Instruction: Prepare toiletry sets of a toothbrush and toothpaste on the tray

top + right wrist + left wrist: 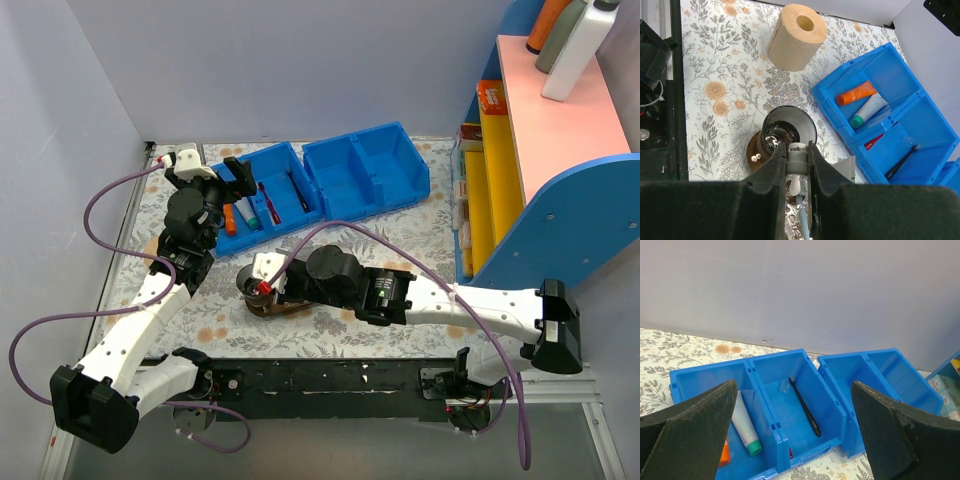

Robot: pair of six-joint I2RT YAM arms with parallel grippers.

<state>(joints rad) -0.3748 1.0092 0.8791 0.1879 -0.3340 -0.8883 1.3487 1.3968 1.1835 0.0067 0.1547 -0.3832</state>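
Observation:
My right gripper [797, 146] is shut on the toothbrush [800, 162], which is white and grey with a pale-blue handle. It holds the brush head just over a dark glass cup [790, 125] standing on the brown wooden tray [754, 152]. In the top view this gripper [262, 287] is over the tray's left end [295, 310]. A white flat tube end [844, 167], probably the toothpaste, shows beside the right finger and is mostly hidden. My left gripper [794, 385] is open and empty above the left blue bin [790, 415]; it also shows in the top view [235, 180].
The left bin [262, 200] holds an orange tube [856, 93], a teal-capped tube [745, 425], a red toothbrush and a dark toothbrush [805, 407]. A second blue bin [365, 175] stands to its right. A toilet roll [796, 37] stands on the cloth. A shelf unit [560, 150] stands at the right.

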